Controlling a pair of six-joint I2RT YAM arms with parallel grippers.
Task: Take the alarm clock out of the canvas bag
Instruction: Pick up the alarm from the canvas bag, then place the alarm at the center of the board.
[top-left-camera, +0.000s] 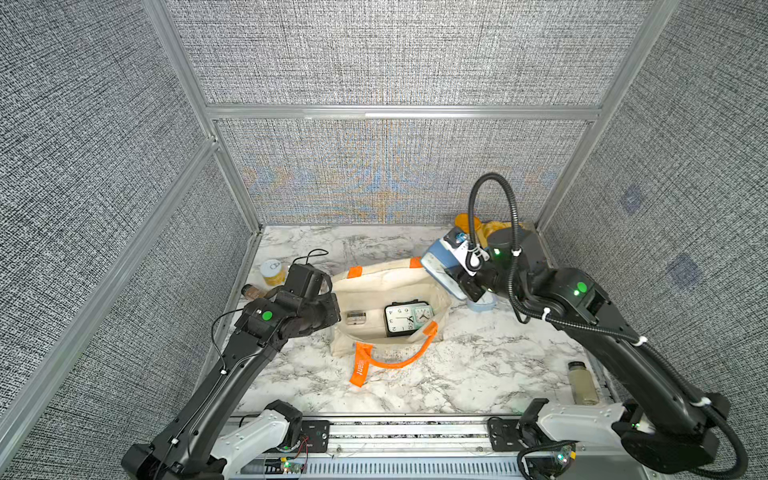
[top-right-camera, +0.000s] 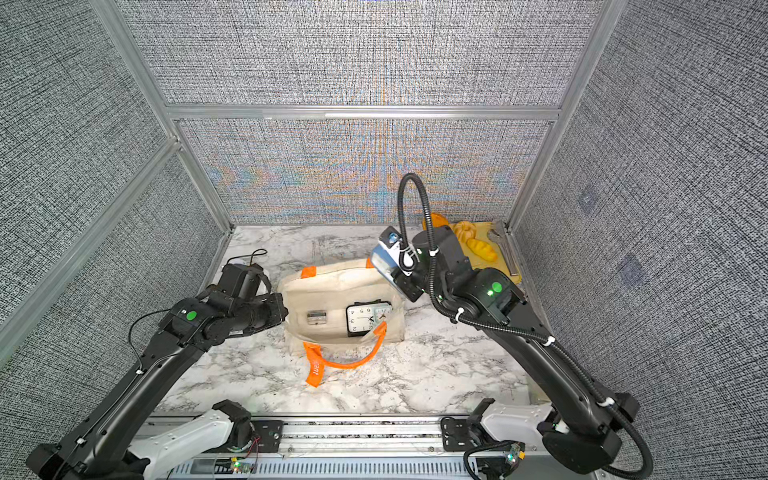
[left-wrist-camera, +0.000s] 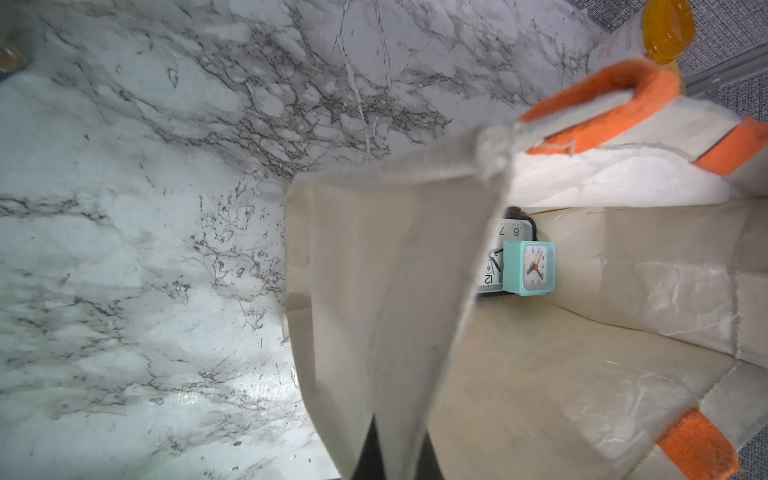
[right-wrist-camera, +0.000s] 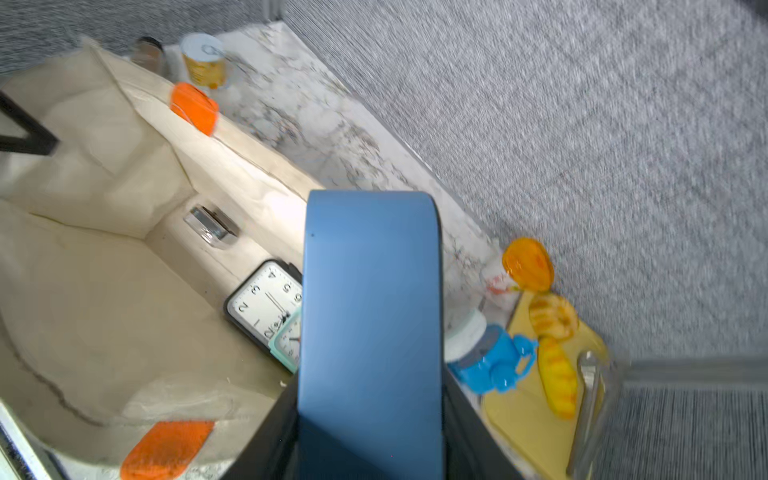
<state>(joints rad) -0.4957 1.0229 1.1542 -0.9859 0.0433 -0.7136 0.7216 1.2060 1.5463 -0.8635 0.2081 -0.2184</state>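
While left fingers (left-wrist-camera: 370, 461) pinch the canvas bag (top-left-camera: 374, 286) — clocks (top-left-camera: 401, 319) lie inside, together

We see our left tool (top-left-camera: 333, 308) clamped on the canvas bag (top-left-camera: 374, 286) rim. Our right tool (top-left-camera: 455, 279) holds a blue object (top-left-camera: 436, 266) above it. Inside lie a black clock (top-left-camera: 400, 320) and a mint clock (top-left-camera: 423, 312).

Left arm (top-left-camera: 232, 374) stretches in from seven o'clock, wrist low, left gripper (top-left-camera: 333, 308) pinched tight on the canvas bag (top-left-camera: 374, 286) rim. Right arm (top-left-camera: 623, 345) angles up from five o'clock towards one, right gripper (top-left-camera: 452, 277) held high, clamping a blue block (top-left-camera: 438, 264).
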